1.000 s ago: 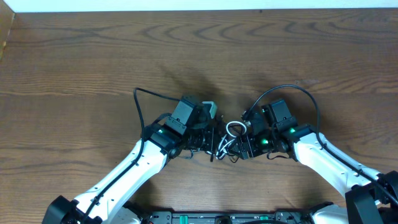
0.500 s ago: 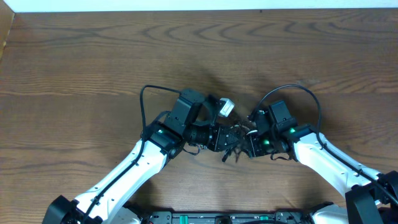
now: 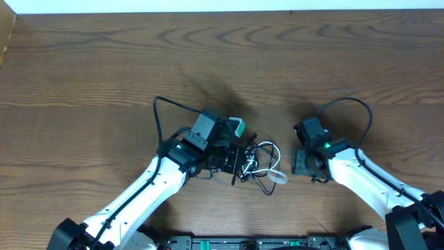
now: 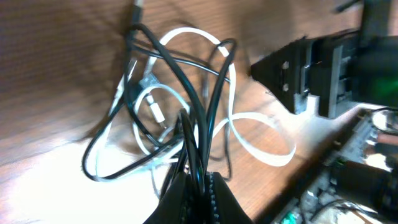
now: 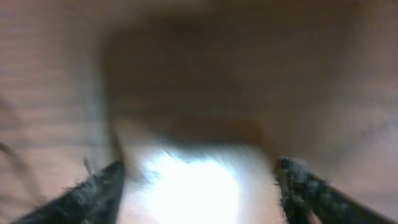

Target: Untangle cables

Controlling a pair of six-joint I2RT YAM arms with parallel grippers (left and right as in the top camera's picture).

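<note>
The white cable (image 3: 272,171) and the black cable (image 3: 258,151) hang tangled from my left gripper between my arms. In the left wrist view the white cable (image 4: 230,81) loops through the black cable (image 4: 155,56). My left gripper (image 4: 198,180) is shut on the black cable at the bundle's left edge; overhead it is (image 3: 237,161). My right gripper (image 5: 200,177) is open and empty, its view blurred; overhead it is (image 3: 298,162), apart from the bundle to the right.
Thicker black robot wires (image 3: 350,103) arc over each wrist, one at the left arm (image 3: 166,104) and one at the right arm. The wooden table (image 3: 104,62) stretches wide behind the arms. My right arm shows in the left wrist view (image 4: 329,68).
My right gripper has let go and pulled back to the right. My left gripper has drawn left with the black cable. The bundle now hangs spread from my left gripper.
</note>
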